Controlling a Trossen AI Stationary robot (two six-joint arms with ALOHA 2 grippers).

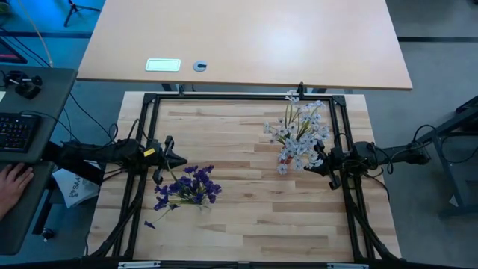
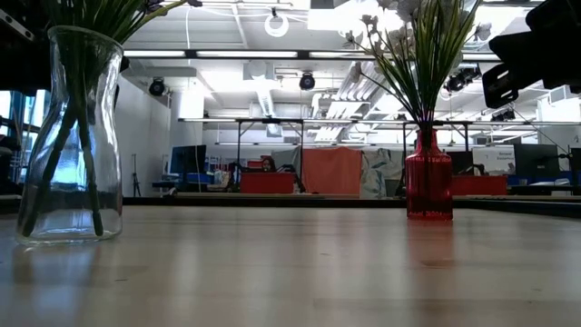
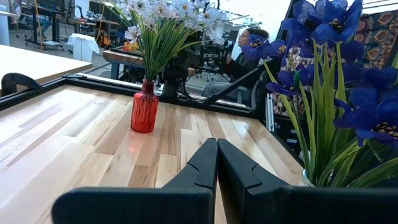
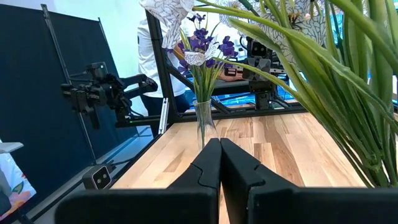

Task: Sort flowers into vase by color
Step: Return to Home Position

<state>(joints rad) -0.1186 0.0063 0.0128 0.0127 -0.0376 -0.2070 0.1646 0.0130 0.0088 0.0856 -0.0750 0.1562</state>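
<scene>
- White flowers [image 1: 299, 134]: standing in red vase [image 2: 428, 186], far right part of table [image 1: 246, 217].
- Purple flowers [image 1: 190, 187]: standing in clear vase [image 2: 71, 136], near left part of table. Green stems visible through glass.
- Left gripper [image 1: 178, 158]: at left table edge, just beside purple flowers. Fingers pressed together, holding nothing.
- Right gripper [image 1: 320, 161]: at right table edge, just beside white flowers. Fingers pressed together, holding nothing.
- Small purple scrap [image 1: 149, 223]: lying on table, near left, apart from clear vase.
</scene>
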